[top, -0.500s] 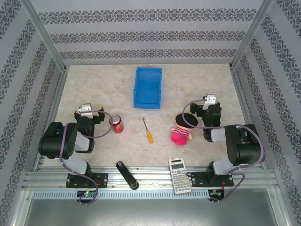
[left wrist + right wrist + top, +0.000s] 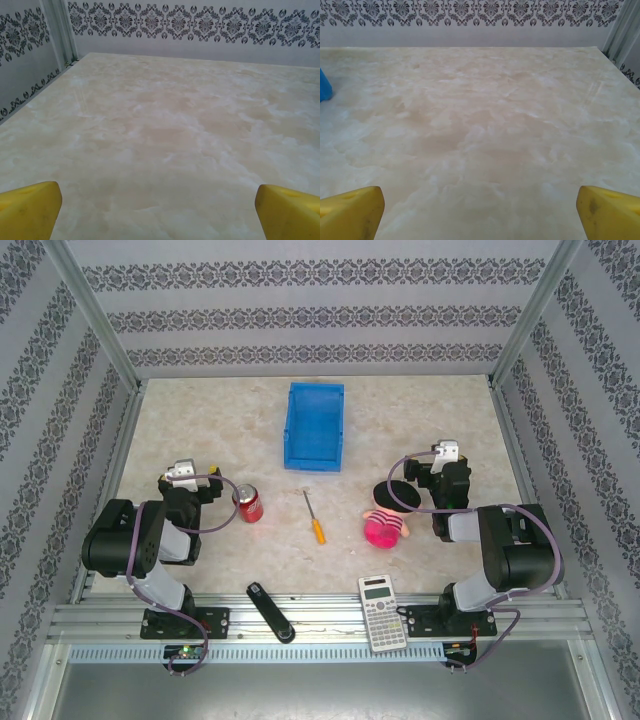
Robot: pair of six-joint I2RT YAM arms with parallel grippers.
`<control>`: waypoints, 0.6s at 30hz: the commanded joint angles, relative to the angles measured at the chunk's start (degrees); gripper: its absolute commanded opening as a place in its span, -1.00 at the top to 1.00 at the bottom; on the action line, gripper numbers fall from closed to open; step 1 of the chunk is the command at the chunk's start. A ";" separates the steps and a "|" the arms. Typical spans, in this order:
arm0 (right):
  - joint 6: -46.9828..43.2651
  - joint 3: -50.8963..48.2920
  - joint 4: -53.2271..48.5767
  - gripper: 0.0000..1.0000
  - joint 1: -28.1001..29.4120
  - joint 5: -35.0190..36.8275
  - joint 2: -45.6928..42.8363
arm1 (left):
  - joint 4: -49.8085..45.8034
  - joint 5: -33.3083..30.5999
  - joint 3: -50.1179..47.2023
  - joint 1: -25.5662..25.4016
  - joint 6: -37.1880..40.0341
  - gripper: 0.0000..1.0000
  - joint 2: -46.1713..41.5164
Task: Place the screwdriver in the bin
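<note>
while the left gripper (image 2: 157,195) and right gripper (image 2: 480,195) gape wide, the screwdriver (image 2: 313,517) lies near the bin (image 2: 312,462).

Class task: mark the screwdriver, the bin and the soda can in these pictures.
screwdriver (image 2: 312,514), top external view, grey shaft just above the handle
bin (image 2: 312,462), top external view, near wall
soda can (image 2: 248,506), top external view, red side

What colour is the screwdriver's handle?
Orange-yellow; the screwdriver shows best in the top external view.
</note>
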 commanded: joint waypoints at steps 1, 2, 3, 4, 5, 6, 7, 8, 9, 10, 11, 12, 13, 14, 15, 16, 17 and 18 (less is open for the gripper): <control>0.42 0.56 1.55 -0.96 -0.44 -1.09 0.52 | 0.17 -0.29 0.64 0.08 -0.91 -0.99 -0.59; 0.44 0.56 1.55 -0.96 -0.44 -1.07 0.53 | 0.13 -0.24 0.68 0.08 -0.92 -0.99 -0.59; 0.44 0.56 1.55 -0.96 -0.44 -1.12 0.52 | 0.14 -0.24 0.68 0.08 -0.88 -0.99 -0.59; 0.42 0.56 1.61 -0.97 -0.44 -1.12 0.52 | 0.09 -0.24 0.68 0.08 -0.84 -0.99 -0.59; 0.47 0.56 1.58 -0.96 -0.44 -1.03 0.59 | 0.11 -0.23 0.68 0.08 -0.84 -0.99 -0.59; 0.42 0.56 1.64 -0.96 -0.44 -1.02 0.52 | 0.14 -0.23 0.72 0.08 -0.86 -0.99 -0.59; 0.48 0.56 1.64 -0.96 -0.44 -1.09 0.59 | 0.18 -0.24 0.68 0.08 -0.86 -0.99 -0.59; 0.48 0.56 1.64 -0.97 -0.44 -1.08 0.50 | 0.16 -0.25 0.68 0.10 -0.88 -0.99 -0.59; 0.45 0.56 1.64 -0.96 -0.44 -1.09 0.52 | 0.17 -0.25 0.68 0.08 -0.86 -0.99 -0.59; 0.46 0.56 1.64 -0.96 -0.45 -1.10 0.54 | 0.15 -0.31 0.68 0.08 -0.84 -0.99 -0.59; 0.49 0.56 1.64 -0.96 -0.44 -1.09 0.52 | 0.18 -0.29 0.68 0.08 -0.92 -0.99 -0.59; 0.43 0.56 1.64 -0.96 -0.44 -1.08 0.52 | 0.12 -0.24 0.68 0.08 -0.85 -0.99 -0.59; 0.45 0.56 1.64 -0.97 -0.44 -1.03 0.52 | 0.09 -0.09 0.74 0.08 -0.80 -0.99 -0.59; 0.46 0.56 1.64 -0.97 -0.44 -1.10 0.55 | -0.12 0.43 0.85 0.08 -0.63 -0.99 -0.59; 0.49 0.56 1.64 -0.96 -0.45 -1.04 0.52 | -0.52 1.07 1.06 0.08 -0.44 -0.99 -0.72; 0.43 0.56 1.64 -0.97 -0.49 -1.02 0.54 | -1.22 1.54 1.33 0.08 -0.31 -0.99 -0.89; 0.52 0.56 1.64 -0.97 -0.44 -1.00 0.55 | -2.01 1.77 1.62 0.08 -0.27 -0.99 -1.03; 0.52 0.56 1.64 -0.96 -0.44 -0.98 0.52 | -2.76 1.85 1.94 0.08 -0.19 -0.99 -1.18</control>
